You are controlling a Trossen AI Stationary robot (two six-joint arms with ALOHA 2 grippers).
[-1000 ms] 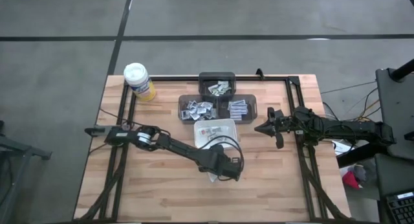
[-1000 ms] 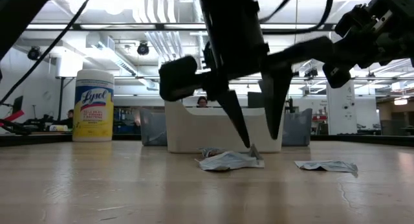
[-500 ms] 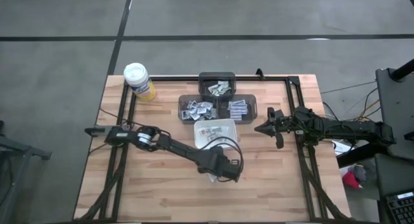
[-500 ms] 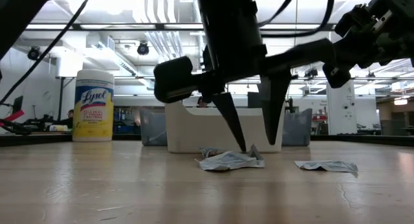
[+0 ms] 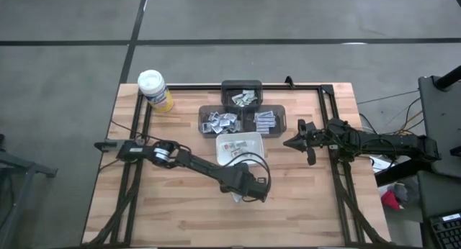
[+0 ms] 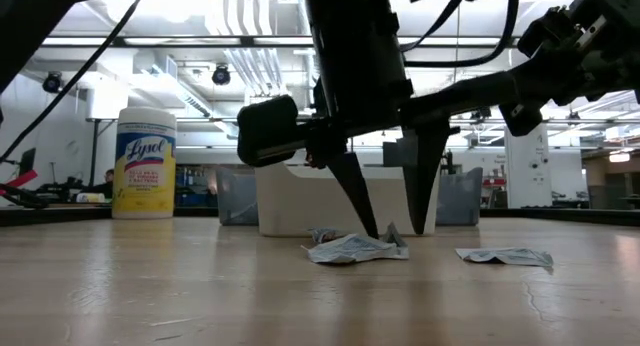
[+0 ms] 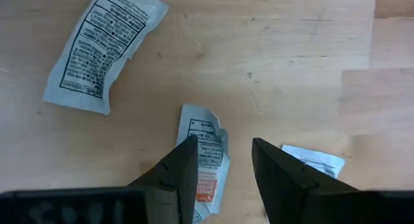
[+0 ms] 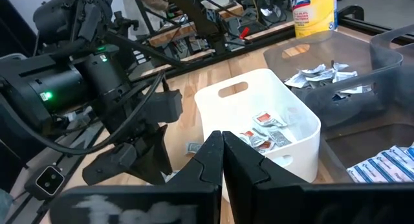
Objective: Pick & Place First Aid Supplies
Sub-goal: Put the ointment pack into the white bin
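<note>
Left wrist view: left gripper (image 7: 223, 159), fingers parted, empty, tips at 1 crumpled packet (image 7: 206, 153); 2 other packets (image 7: 103, 49) nearby. Right gripper (image 8: 222, 149) closed, empty.

The left gripper (image 6: 392, 226) has sunk slightly toward the crumpled packet (image 6: 355, 248), its wrist housing shifting leftward.

A pale wooden counter (image 5: 173, 206) stands on a grey concrete floor (image 5: 65, 33) crossed by dark seams. Beyond its far edge, fluorescent ceiling lights (image 6: 240, 16), white ducts and cluttered workbenches fill the room.
</note>
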